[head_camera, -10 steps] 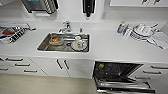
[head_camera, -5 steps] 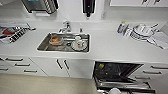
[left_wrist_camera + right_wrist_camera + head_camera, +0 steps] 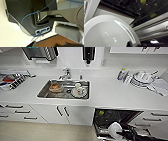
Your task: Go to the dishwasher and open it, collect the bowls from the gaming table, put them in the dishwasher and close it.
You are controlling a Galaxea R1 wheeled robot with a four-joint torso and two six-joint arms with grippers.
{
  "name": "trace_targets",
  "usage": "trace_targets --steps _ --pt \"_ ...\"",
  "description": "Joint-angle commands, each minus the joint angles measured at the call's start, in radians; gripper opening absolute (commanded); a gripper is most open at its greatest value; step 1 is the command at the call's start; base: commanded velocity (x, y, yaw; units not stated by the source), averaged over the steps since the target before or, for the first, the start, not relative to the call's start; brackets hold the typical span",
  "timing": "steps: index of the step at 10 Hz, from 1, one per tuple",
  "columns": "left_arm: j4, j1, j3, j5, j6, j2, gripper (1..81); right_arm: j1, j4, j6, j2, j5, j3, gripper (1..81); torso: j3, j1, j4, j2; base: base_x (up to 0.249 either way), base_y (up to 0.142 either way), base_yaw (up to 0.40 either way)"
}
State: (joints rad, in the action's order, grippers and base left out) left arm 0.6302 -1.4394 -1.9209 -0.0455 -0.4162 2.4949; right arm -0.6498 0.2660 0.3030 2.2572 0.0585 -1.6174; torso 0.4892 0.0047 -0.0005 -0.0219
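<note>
Right arm: comes in dark at the lower right of the head view, its gripper (image 3: 120, 133) clamped on the edge of a white bowl (image 3: 114, 129); in the right wrist view the bowl (image 3: 109, 32) looms large, rim towards the machine.
Bowl: held over the lowered door, just in front of the dark opening.
Dishwasher (image 3: 110, 118): under the counter, right of the white cabinet doors (image 3: 62, 113); it stands open, racks (image 3: 125, 5) dark inside, small yellow bits among them.
Left gripper: cannot tell how its fingers stand.
Left wrist view: the robot's own dark body with a blue cable (image 3: 25, 18), pale floor and a brown strip beyond.
Sink (image 3: 45, 93): set in the white counter (image 3: 112, 94), holding dishes and a cup.
Far right counter: stacked plates (image 3: 141, 78) beside a bottle (image 3: 121, 74).
Wall: a dark dispenser (image 3: 88, 53) above the tap (image 3: 66, 73).
</note>
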Motion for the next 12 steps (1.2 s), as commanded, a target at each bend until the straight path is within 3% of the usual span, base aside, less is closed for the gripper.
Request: trace_targets --steps 1,4,7,12 --pt "0.029 -0.091 -0.069 -0.002 0.004 0.033 81.1 0.210 0.019 0.041 0.011 -0.036 -0.107 1.0 0.000 0.000 0.000 0.000 0.000 0.000 0.000" --pt "0.028 -0.174 -0.202 -0.053 0.004 0.113 81.1 0.291 0.019 0.042 0.061 -0.040 -0.214 1.0 0.000 0.000 0.000 0.000 0.000 0.000 0.000" --pt "0.029 -0.227 -0.302 -0.051 0.004 0.194 81.1 0.353 0.024 0.062 0.080 -0.060 -0.312 1.0 0.000 0.000 0.000 0.000 0.000 0.000 0.000" --pt "0.023 -0.243 -0.368 -0.037 0.000 0.251 81.1 0.357 0.024 0.062 0.072 -0.066 -0.369 1.0 0.000 0.000 0.000 0.000 0.000 0.000 0.000"
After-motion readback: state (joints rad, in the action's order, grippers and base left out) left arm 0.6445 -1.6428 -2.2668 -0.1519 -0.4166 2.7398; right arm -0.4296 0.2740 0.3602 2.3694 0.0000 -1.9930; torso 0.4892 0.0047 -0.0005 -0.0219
